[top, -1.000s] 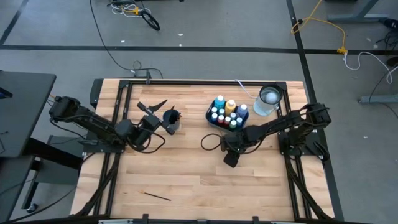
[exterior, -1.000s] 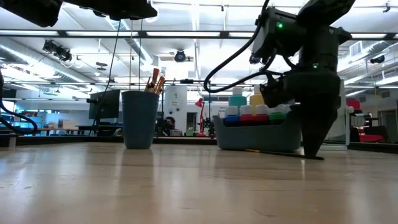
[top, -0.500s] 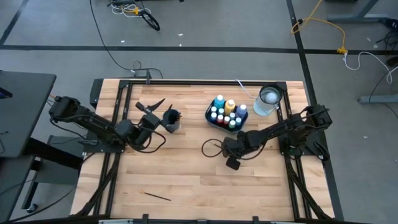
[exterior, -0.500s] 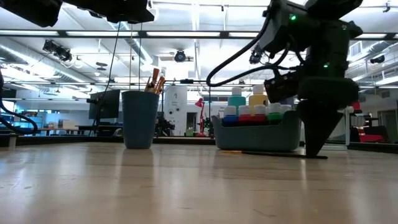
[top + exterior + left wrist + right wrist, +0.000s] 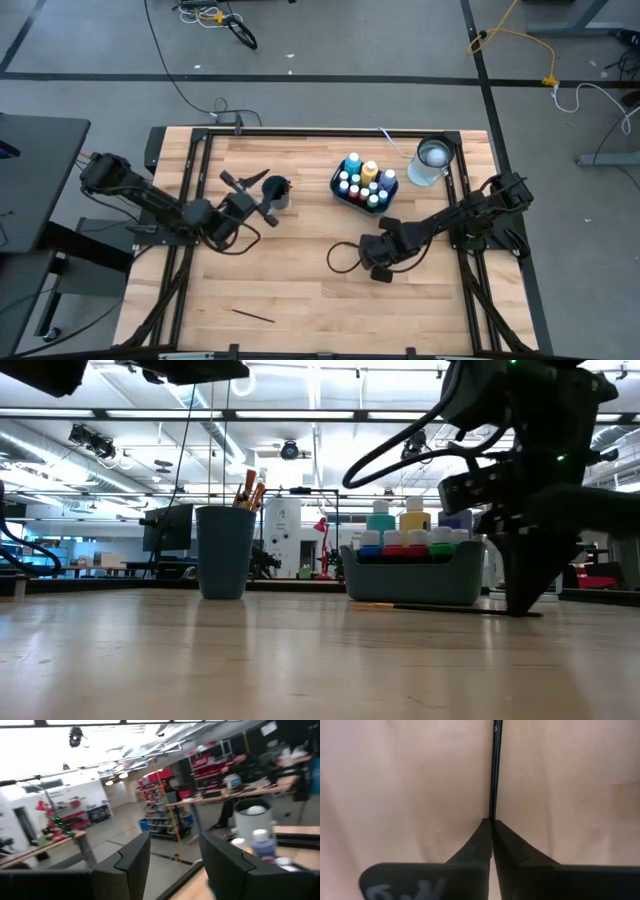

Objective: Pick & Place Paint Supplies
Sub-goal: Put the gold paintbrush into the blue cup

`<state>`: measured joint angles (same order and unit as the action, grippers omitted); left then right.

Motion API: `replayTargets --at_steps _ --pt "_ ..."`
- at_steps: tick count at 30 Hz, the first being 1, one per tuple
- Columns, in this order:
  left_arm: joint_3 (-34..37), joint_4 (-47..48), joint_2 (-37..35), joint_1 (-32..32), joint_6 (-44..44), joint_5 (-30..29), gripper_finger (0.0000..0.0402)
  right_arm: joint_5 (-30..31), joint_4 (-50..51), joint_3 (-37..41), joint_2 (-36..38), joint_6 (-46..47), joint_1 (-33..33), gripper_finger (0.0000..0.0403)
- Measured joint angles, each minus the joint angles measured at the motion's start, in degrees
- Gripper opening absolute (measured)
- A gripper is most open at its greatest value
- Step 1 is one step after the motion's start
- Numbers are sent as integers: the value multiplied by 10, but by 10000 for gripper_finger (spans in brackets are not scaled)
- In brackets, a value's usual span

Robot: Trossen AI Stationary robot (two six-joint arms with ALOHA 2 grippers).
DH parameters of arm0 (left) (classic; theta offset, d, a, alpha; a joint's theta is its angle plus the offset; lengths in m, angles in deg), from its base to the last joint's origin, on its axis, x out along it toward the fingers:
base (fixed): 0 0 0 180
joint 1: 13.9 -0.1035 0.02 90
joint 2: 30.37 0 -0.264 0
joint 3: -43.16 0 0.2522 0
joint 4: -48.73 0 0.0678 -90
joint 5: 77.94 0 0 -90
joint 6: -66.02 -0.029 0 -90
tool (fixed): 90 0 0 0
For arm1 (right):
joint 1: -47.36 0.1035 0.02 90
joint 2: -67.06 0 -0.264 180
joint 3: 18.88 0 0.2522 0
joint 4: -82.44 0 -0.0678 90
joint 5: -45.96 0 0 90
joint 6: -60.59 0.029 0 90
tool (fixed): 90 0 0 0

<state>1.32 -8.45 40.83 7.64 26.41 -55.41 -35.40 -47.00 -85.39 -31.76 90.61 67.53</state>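
Note:
A grey-blue bin (image 5: 362,184) at the far middle holds several white-capped paint bottles (image 5: 410,530). A dark cup (image 5: 278,191) left of it holds brushes (image 5: 248,488). My right gripper (image 5: 380,270) stands in front of the bin, pointing down, shut on a thin dark paintbrush (image 5: 440,607). My left gripper (image 5: 246,180) is open and empty beside the cup's left side; its fingers also show apart in the left wrist view (image 5: 175,865). My right gripper pinches the paintbrush's dark handle (image 5: 492,815) between its two fingertips, near one end of the brush. The fingers come from above, pointing down. The rest of the brush (image 5: 400,605) reaches away nearly level, right at the table top; whether it touches the table I cannot tell.
A clear cup (image 5: 432,160) stands at the far right, with a thin pale cord lying beside it. A loose brush (image 5: 252,316) lies near the front left. Bare wood stretches across the table's middle and near side.
My right gripper has gone toward the table's near edge, away from the bin, closing. The paintbrush has gone along with it, staying low and nearly level.

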Motion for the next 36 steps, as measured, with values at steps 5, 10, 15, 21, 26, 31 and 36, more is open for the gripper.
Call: replayTargets --at_steps 5,10,15,21,26,31,36 --pt "0 72 0 42 87 20 178 -25 -9 -8 0 -18 5 5" --pt "0 207 0 80 229 94 178 -14 -27 -3 -2 -22 17 4" --pt "0 344 0 90 418 262 178 2 -92 1 -5 -41 43 3" --pt "1 442 2 89 561 316 178 40 -190 -1 -36 -57 53 3" --pt "14 424 51 89 604 311 178 62 -230 -4 -66 -57 52 3" --pt "12 320 166 89 589 311 178 94 -274 -1 -69 -87 50 3" --pt "-2 230 275 82 585 303 178 88 -283 -1 -69 -92 46 3"
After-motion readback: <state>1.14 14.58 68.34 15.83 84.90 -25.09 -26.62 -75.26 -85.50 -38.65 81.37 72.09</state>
